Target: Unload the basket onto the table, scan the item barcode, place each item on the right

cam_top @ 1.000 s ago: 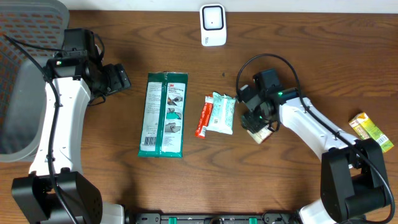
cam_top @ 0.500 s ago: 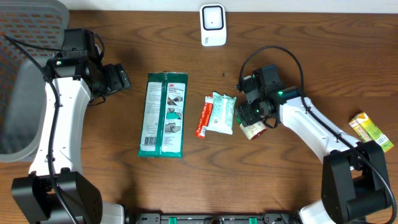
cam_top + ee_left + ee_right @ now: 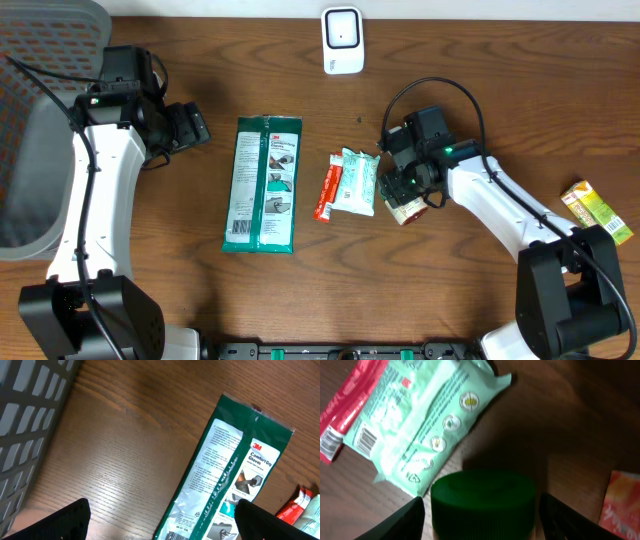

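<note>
Green-capped jar point(image 3: 482, 492): lying on its side.
Right gripper point(image 3: 485, 515): we see it released, fingers straddling the jar.
Left gripper point(image 3: 160, 522): released, empty.

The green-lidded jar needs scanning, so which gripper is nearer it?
Right. The right gripper straddles the green-lidded jar, a finger either side of its lid. The left gripper is far off, beyond the glove pack.

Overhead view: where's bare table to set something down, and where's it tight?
Free: the near strip in front of the glove pack, red packet and wipes pack; the back right, from the scanner across to the yellow box. Crowded: the centre, where both packets and the jar sit close, with the right gripper over the jar.
</note>
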Tool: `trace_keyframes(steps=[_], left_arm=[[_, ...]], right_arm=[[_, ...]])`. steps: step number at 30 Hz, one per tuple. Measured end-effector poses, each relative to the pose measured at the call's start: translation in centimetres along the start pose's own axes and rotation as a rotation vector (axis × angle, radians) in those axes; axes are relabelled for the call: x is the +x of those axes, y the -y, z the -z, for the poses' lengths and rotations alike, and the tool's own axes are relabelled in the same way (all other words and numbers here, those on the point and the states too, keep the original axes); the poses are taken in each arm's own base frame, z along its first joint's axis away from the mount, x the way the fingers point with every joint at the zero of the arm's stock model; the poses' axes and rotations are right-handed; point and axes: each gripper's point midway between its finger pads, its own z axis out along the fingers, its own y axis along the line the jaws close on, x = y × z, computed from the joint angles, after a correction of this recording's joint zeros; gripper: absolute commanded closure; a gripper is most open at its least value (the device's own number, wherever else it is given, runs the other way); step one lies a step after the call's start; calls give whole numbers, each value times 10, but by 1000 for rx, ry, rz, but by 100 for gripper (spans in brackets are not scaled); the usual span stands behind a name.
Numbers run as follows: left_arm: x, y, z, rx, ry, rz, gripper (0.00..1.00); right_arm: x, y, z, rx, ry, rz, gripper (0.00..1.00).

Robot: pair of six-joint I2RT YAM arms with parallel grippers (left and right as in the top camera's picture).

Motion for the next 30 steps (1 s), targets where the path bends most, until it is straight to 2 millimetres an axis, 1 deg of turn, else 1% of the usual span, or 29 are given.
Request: trace_keyframes(steps=[3,8,13,15,16,17,19,22,24,28,30], left_arm=[[0,0,0,0,0,0,8],[0,0,0,0,0,0,8],[0,0,0,0,0,0,8],[0,0,0,0,0,0,8],[0,0,0,0,0,0,8],[0,0,0,0,0,0,8],[0,0,0,0,0,0,8],[0,0,0,0,0,0,8],[0,0,0,0,0,0,7],[0,0,0,0,0,0,8],[0,0,0,0,0,0,8]], right_arm=[[-4,1,-4,5,10,10,32],[-1,-2,-11,7,-8,33,32],[7,-6,-11,4,-42,60,32],[11,-7,-11,2,-61,60,30],[15,-7,-11,3,-74,60,27],[17,-7,-11,2,-82,63,26],[19,-7,-10,-1,-93,72,25],[18,-7,-10,0,-88,86,28],[18,-7,-10,-1,-88,90,28],[26,-8,-10,-8,-121,92,26],[27,-8,-10,-8,-123,98,25]])
